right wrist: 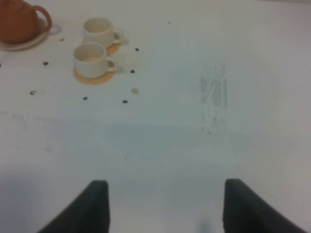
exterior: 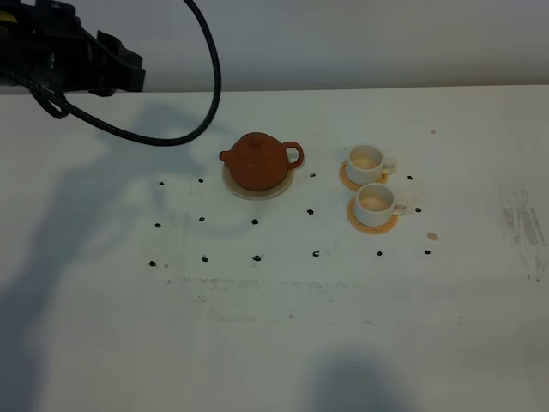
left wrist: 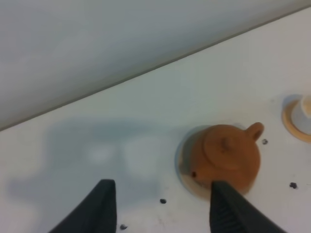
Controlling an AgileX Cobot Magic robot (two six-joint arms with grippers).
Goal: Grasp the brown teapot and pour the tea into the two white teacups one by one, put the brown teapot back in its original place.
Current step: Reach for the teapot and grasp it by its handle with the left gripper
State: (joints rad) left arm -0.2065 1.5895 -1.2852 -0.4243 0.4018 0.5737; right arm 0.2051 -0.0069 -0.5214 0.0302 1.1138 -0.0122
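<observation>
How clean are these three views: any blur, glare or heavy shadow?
Exterior high: sharp, though shadows darken the table at left and bottom. Left wrist: soft, brown teapot blurred. Right wrist: white teacups fairly clear, foreground fingers blurred. No glare anywhere.

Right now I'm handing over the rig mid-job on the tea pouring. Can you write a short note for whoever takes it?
Left gripper: open, empty, hovering short of the brown teapot.
Right gripper: open, empty, over bare table, away from the cups.
Teapot: upright, lid on, sitting on its beige saucer, handle toward the cups.
Cups: far cup and near cup upright, each on an orange coaster.
Done: nothing certain; I can't tell whether the cups hold tea.
Left: probably everything. Grasp the pot, pour into each cup, return it to the saucer.
</observation>
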